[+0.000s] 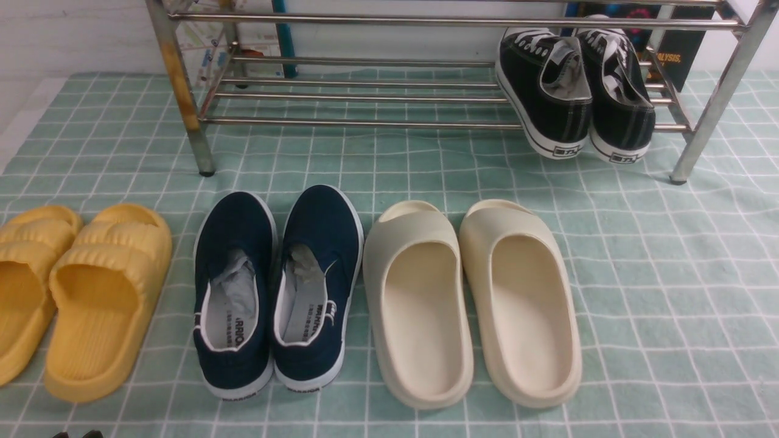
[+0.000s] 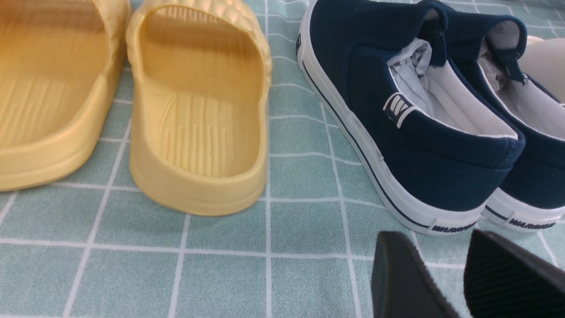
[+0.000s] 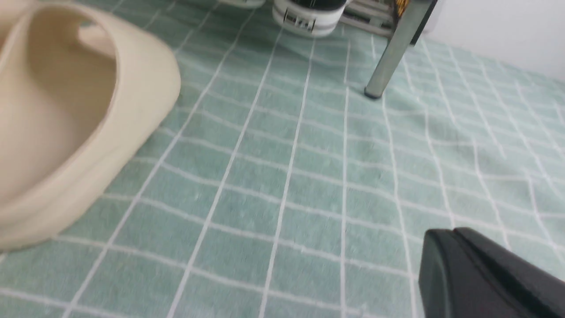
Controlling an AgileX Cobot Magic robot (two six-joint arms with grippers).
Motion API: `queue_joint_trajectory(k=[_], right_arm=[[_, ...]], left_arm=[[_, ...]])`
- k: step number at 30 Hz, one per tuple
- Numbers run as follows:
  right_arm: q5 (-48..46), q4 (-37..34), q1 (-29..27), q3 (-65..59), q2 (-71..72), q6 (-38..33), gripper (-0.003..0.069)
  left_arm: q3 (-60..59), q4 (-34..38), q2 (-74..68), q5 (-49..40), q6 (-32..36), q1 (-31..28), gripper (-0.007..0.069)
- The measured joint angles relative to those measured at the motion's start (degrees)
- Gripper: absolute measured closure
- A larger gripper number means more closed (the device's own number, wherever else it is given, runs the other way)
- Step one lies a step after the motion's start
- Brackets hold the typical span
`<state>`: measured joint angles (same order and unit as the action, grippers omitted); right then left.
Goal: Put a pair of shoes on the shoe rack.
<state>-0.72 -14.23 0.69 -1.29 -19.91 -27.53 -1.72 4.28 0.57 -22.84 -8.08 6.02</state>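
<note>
The two black lace-up sneakers [image 1: 548,97] [image 1: 624,103] stand side by side on the lower bars of the silver shoe rack [image 1: 365,123], at its right end. Their toes point away and their heels overhang the front bar. One white heel [image 3: 304,17] and a rack leg [image 3: 393,57] show in the right wrist view. My left gripper [image 2: 435,247] is open and empty, low over the cloth just behind the heels of the navy slip-ons [image 2: 423,132]. My right gripper [image 3: 450,234] is shut and empty over bare cloth, to the right of the cream slipper [image 3: 66,115].
On the green checked cloth [image 1: 669,274] in front of the rack lie, left to right, yellow slippers [image 1: 91,292], navy slip-on shoes [image 1: 280,280] and cream slippers [image 1: 475,298]. The rack's left front leg [image 1: 182,91] is rust-stained. A white wall stands behind.
</note>
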Motion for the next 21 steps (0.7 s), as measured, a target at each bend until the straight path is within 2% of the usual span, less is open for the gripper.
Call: queue_joint_trajectory(k=[7,12,16,21], right_arm=[[-9.7,0.0,-0.1,-0.1,0.3,0.0,0.0636],[-19.8,0.7,0.4,-0.1,10.6,0.0,0.0632],[-21.8,0.7,0.4,0.3,18.9,0.0,0.0631],[-22.0,0.7,0.4,0.4,20.5,0.0,0.0628]], left_arm=[[0.0,0.0,0.0,0.0,0.0,0.0,0.0386],[0.0,0.0,0.0,0.0,0.0,0.0,0.0386],[0.0,0.0,0.0,0.0,0.0,0.0,0.0386],[0.0,0.1,0.0,0.0,0.0,0.0,0.0386]])
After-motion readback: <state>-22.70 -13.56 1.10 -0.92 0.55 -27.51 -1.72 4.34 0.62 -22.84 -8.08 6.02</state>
